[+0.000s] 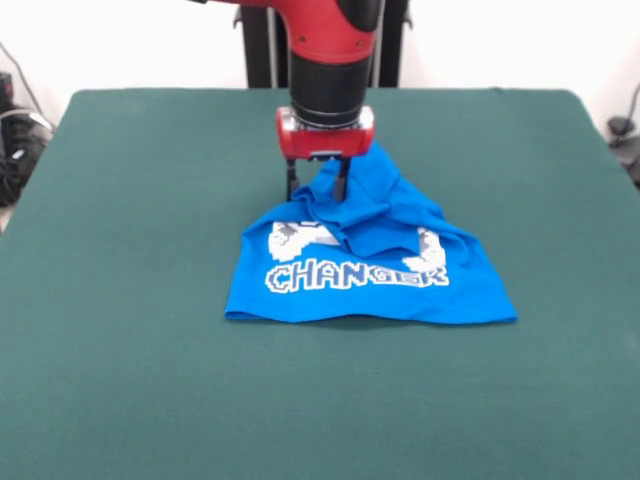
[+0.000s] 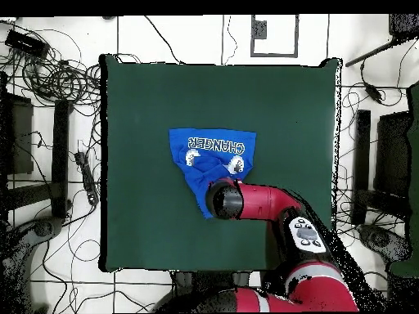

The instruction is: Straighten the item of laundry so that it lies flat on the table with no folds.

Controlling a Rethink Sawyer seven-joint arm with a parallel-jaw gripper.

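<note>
Near desk centre: blue T-shirt [image 1: 375, 270], crumpled at back, flat at front.
Front hem spread flat toward camera in front view, white "CHANGER" lettering readable, upper print partly buried under folds. Rear half bunched into a raised ridge running from right side up to a peak at the pincer [image 1: 318, 183]. Pincer down at that peak, two dark fingers [image 1: 292, 182] straddling the cloth, wide open with the bunched fabric between them. Red wrist ring and black-red arm [image 1: 326, 60] directly above. Dark green desk [image 1: 120, 330] bare on all sides of shirt. Overhead: arm covering shirt's near edge, cables [image 2: 57, 74] on floor around desk.
</note>
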